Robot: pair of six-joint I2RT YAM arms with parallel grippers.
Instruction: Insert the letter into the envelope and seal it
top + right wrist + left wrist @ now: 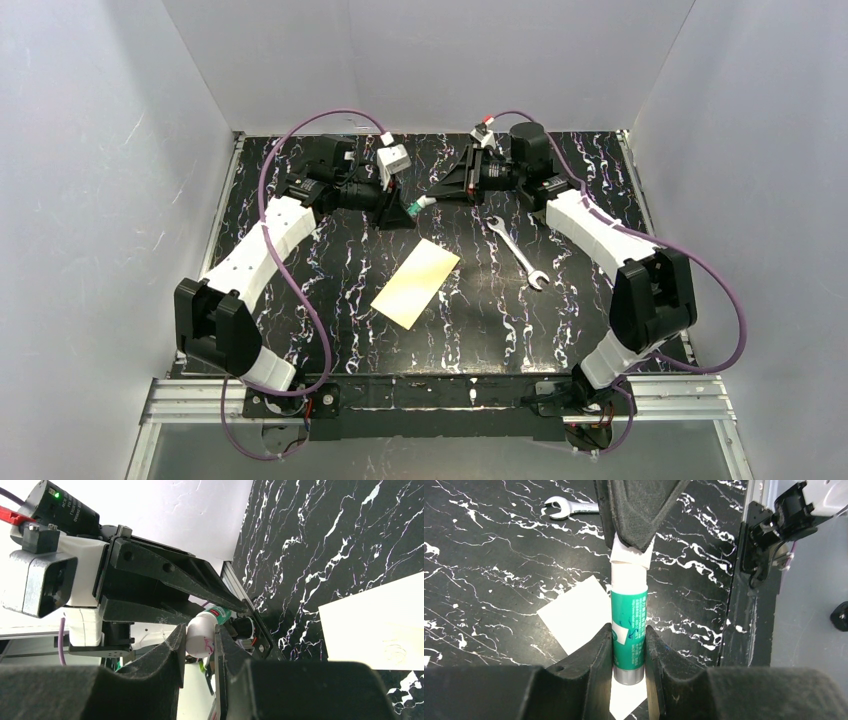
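Envelope (415, 282) lies flat, thin & floppy, prob. best pinched at an edge; L gripper (628, 632) clamps glue stick (629, 605), R gripper (199, 631) clamps its cap (630, 557).

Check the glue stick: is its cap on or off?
Partly off: the white cap sits askew, with the white neck showing between it and the green tube, right gripper on the cap, left gripper on the tube.

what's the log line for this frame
left gripper: shut on glue stick | right gripper: shut on cap | envelope: flat on table, untouched | letter: not seen | wrench: right of envelope
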